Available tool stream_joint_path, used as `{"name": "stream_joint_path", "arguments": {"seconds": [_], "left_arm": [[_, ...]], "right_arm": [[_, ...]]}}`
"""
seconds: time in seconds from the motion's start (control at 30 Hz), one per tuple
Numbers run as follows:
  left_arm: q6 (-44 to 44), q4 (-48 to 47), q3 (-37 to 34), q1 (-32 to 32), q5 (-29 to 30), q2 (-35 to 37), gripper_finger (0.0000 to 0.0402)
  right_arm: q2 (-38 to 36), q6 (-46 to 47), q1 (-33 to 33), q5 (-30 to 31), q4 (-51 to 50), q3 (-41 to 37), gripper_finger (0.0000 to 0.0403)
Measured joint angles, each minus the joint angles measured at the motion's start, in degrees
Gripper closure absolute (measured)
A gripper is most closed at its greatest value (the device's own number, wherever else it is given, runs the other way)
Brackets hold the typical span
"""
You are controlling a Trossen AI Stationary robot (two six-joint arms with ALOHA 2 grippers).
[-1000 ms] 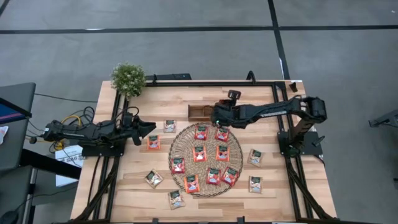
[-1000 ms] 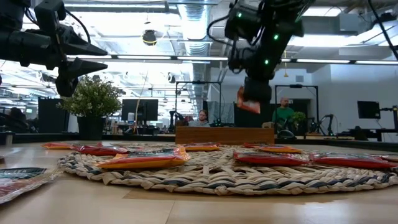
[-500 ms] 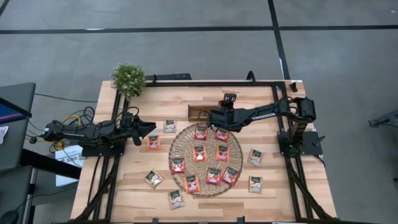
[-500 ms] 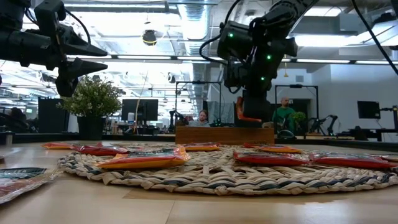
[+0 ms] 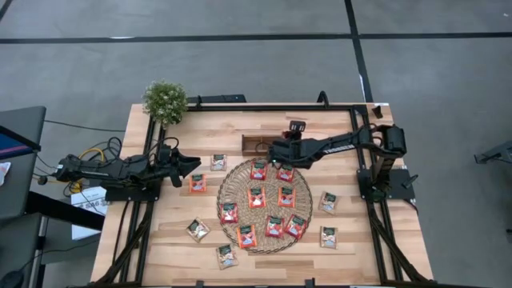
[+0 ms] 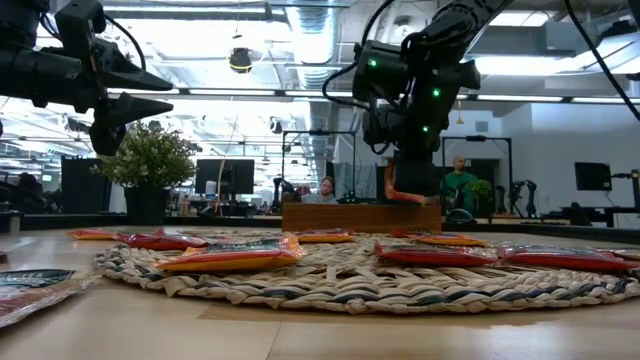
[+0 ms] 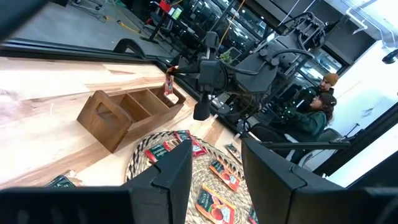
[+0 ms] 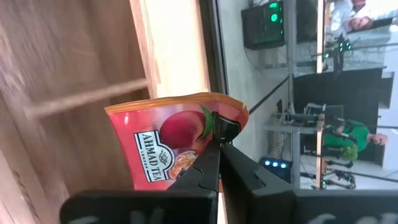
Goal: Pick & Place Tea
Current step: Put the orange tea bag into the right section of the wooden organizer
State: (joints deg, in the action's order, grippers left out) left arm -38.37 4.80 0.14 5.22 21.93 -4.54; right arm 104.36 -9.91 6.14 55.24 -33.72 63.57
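Note:
My right gripper hangs over the right end of the small brown wooden tray, shut on one red-orange tea sachet. Several more red-orange sachets lie flat on the round woven mat. Another one lies on the wood left of the mat. Whitish sachets with green print lie flat on the table around the mat. My left gripper hovers open above the table's left side, left of the mat, and touches nothing. My right gripper pinches the red-orange sachet between its two fingers near one edge, coming from above at a slant. The sachet hangs tilted below the fingers, lifted clear of the table, with its lower end at the rim of the tray's right compartment.
A small potted plant stands at the far left corner of the table. The tray has three open compartments. The table frame's dark rails run along the edges. People sit in the room beyond the table.
My right gripper has moved down toward the tray and slightly toward the table's left, staying shut on the sachet. The sachet, earlier well above the tray, now hangs at its rim.

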Motion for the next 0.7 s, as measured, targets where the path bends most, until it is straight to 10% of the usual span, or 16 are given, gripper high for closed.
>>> {"name": "stream_joint_path", "arguments": {"seconds": [0.7], "left_arm": [[0.0,-0.04,0.0,0.01,0.0,0.0,0.0271]], "right_arm": [[0.0,1.44,0.45,-1.4,0.38,-0.02,0.0403]]}}
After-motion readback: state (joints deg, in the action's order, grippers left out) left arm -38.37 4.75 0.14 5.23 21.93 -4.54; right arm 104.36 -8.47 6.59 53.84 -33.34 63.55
